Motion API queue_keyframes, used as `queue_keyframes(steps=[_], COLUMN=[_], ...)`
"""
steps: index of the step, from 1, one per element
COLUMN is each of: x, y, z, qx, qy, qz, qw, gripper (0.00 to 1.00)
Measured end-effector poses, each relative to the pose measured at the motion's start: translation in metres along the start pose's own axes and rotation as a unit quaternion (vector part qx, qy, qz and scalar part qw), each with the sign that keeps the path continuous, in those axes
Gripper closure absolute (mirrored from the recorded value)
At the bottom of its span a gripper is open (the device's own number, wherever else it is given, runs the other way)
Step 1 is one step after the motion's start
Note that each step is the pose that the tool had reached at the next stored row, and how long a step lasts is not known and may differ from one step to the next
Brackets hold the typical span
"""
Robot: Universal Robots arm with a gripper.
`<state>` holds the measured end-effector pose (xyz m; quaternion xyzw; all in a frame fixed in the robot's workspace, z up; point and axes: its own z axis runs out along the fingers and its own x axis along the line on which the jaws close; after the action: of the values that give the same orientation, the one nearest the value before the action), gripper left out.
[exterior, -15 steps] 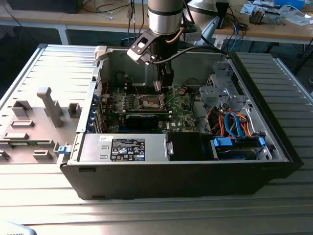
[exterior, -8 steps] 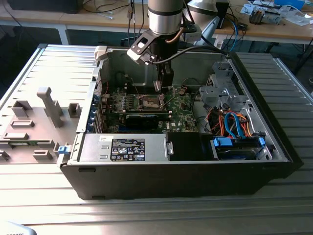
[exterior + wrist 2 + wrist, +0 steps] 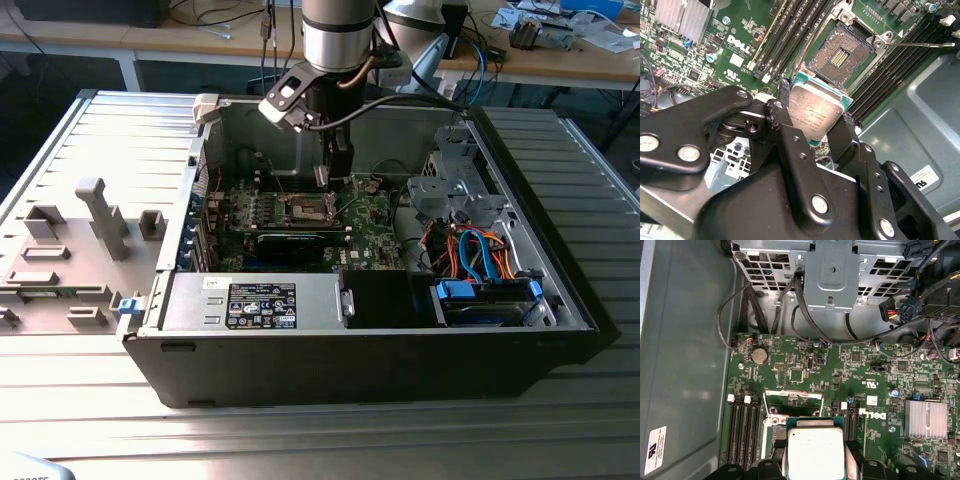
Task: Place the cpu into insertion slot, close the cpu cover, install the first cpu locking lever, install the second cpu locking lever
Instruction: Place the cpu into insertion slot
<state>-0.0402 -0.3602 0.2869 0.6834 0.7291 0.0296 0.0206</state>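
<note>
Gripper: your gripper point(image 3: 816, 122) is clamped on two opposite edges of the cpu point(image 3: 812, 107).
Cpu: tilted, hanging just above the insertion slot point(image 3: 841, 54), in the far half of the case point(image 3: 400, 360).
Slot: open, contacts bare; in the first wrist view your cpu hides most of it.
Cover: hard to make out.

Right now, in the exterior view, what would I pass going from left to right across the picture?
Grey side panel lying flat → green motherboard → orange and blue cables.
</note>
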Motion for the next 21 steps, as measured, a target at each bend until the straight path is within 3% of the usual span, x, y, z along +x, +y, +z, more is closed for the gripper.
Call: queue_keyframes(steps=[21], x=[0.0003], y=[-0.0044], z=[0.0001], qx=[0.0000], qy=[-0.0002], qz=[0.002], qw=[1.00000], gripper=[0.45])
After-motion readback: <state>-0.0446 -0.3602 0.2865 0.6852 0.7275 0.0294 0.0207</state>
